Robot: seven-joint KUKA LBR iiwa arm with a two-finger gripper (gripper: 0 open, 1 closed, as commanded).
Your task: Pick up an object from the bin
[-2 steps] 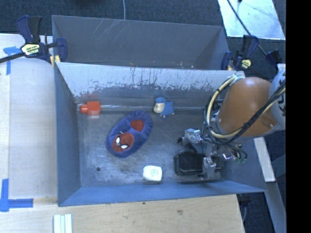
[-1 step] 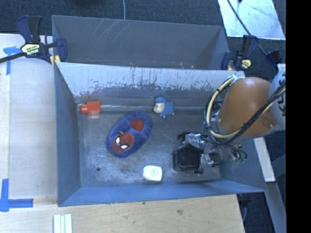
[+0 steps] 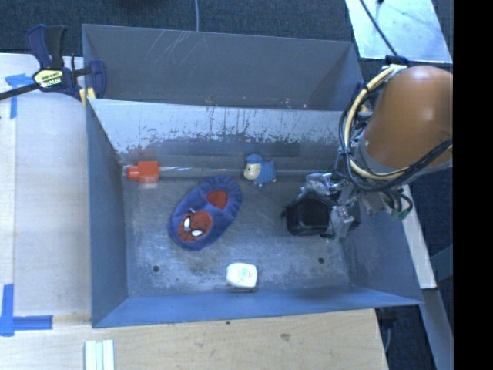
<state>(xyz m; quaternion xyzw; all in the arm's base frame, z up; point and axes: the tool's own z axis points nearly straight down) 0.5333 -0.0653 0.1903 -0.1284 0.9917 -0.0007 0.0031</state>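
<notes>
Down at the right side of the grey metal bin (image 3: 223, 79), the tool (image 3: 337, 214) sits low over the floor, just below the arm's rounded orange-brown cover (image 3: 408, 118) and the yellow and black cables (image 3: 356, 141) looped around the wrist. Whether the tool is open or closed cannot be told from this angle, and nothing can be seen gripped in it. Right against its left side lies a black, lumpy object (image 3: 306, 216), resting on the bin floor in the right middle of the frame; whether the two actually touch is not clear. Well apart from it, near the centre of the frame, lies a blue child's slipper (image 3: 204, 213) with a red Spider-Man face on the toe, angled from lower left to upper right. Above the slipper, along the foot of the back wall, stands a small blue and cream figure (image 3: 259, 169). Farther left along that same wall, in the upper left of the bin floor, is a small orange-red block (image 3: 144, 171). Near the front wall, below the slipper, lies a small white object (image 3: 242, 275), on its own.
</notes>
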